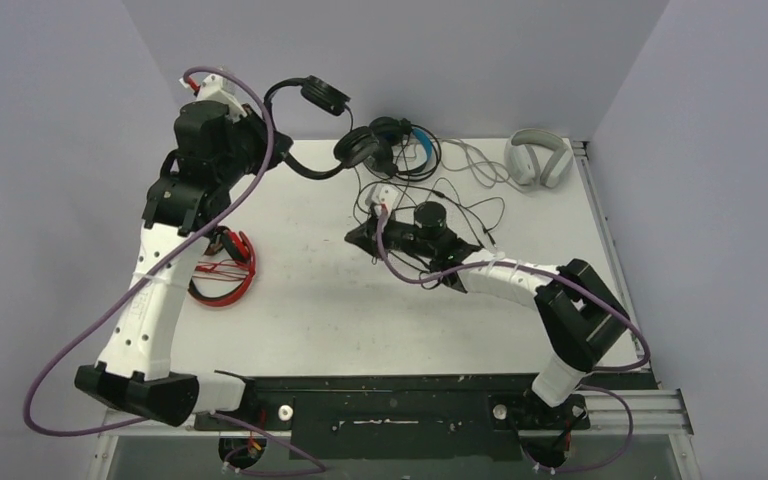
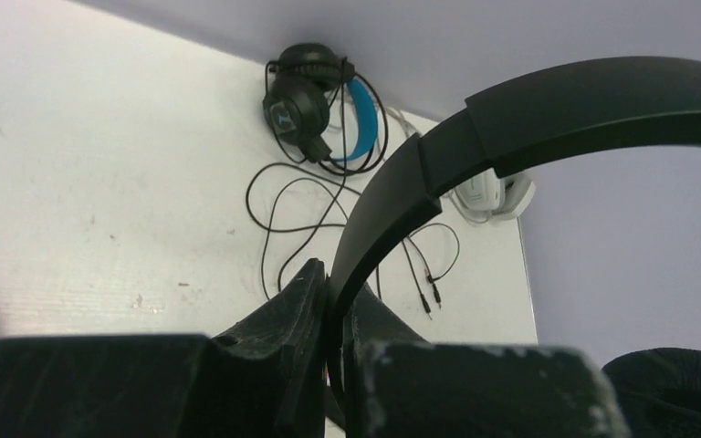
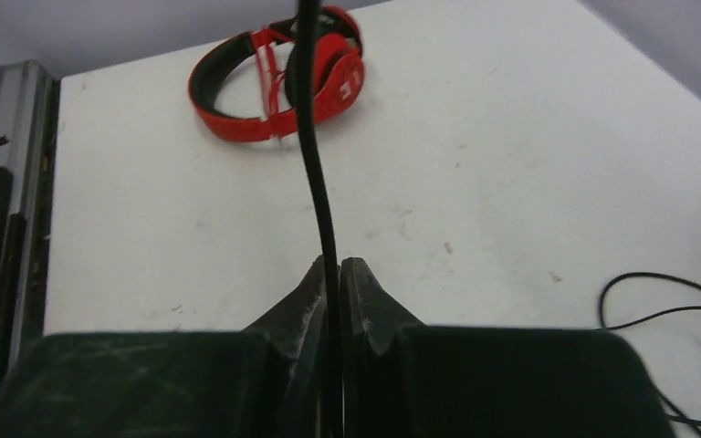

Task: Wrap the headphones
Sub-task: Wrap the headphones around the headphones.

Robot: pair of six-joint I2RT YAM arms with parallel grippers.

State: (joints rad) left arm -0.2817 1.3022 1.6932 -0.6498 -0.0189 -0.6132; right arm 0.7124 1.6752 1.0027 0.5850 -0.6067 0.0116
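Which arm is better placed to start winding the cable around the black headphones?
Right. The right gripper is shut on the thin black cable; the left gripper is clamped on the headband of the black headphones, holding them up.

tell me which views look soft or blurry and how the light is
top external: even soft light, no glare on the table; left wrist: left gripper and the black headband it pinches loom close and soft, black-and-blue headset behind is sharper; right wrist: right gripper blurs up close, the cable it pinches is a dark streak, red headset clear
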